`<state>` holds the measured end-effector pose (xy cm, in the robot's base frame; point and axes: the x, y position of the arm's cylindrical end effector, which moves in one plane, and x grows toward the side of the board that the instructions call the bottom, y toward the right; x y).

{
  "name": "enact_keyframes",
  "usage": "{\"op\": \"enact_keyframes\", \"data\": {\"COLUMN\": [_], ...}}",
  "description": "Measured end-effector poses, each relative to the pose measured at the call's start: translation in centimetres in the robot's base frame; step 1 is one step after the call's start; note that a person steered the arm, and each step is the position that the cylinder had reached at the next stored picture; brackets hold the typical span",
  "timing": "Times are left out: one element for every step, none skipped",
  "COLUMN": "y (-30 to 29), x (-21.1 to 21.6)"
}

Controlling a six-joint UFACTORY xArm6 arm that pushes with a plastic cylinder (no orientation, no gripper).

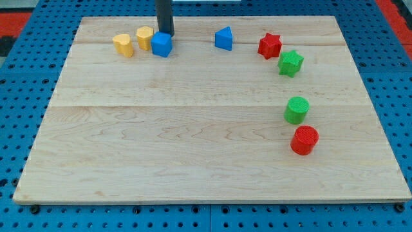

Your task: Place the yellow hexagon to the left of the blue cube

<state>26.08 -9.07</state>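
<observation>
The yellow hexagon stands near the view's top left, touching the left side of the blue cube. My tip is down behind the blue cube, at its back right edge, close to or touching it. A second yellow block, heart-shaped, lies a little to the left of the hexagon.
A blue triangular block sits at top centre. A red star and a green star are at the top right. A green cylinder and a red cylinder stand lower right. The wooden board lies on a blue pegboard.
</observation>
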Motion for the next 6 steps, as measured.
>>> {"op": "enact_keyframes", "data": {"y": [-1.2,-1.6,-5.8,-6.8,-6.8,-5.7], "x": [-0.8,-4.7,-3.6,0.8,5.7,7.9]}}
